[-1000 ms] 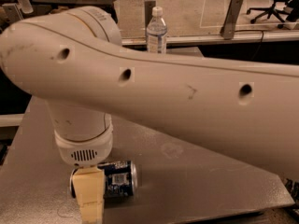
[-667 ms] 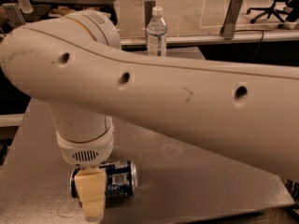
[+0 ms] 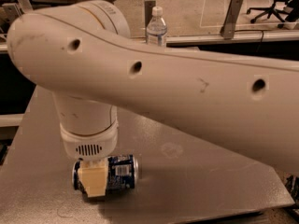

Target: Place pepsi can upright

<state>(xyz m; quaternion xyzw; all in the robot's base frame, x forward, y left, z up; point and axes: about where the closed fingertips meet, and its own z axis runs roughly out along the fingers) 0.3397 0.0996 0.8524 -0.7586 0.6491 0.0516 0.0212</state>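
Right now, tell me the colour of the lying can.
The pepsi can: dark blue, white print, silver rims, camera view; gripper over it.

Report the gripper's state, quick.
Gripper: low over the table, right at the pepsi can lying on its side; open, closed or holding cannot be told.

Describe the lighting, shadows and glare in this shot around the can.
Camera view: warm, yellowish light throughout. Camera view: the arm hides much of the scene and throws a dark shadow over the near edge of the table, below the pepsi can. Camera view: the tool, lower left over the can, is evenly lit, with no strong glare.
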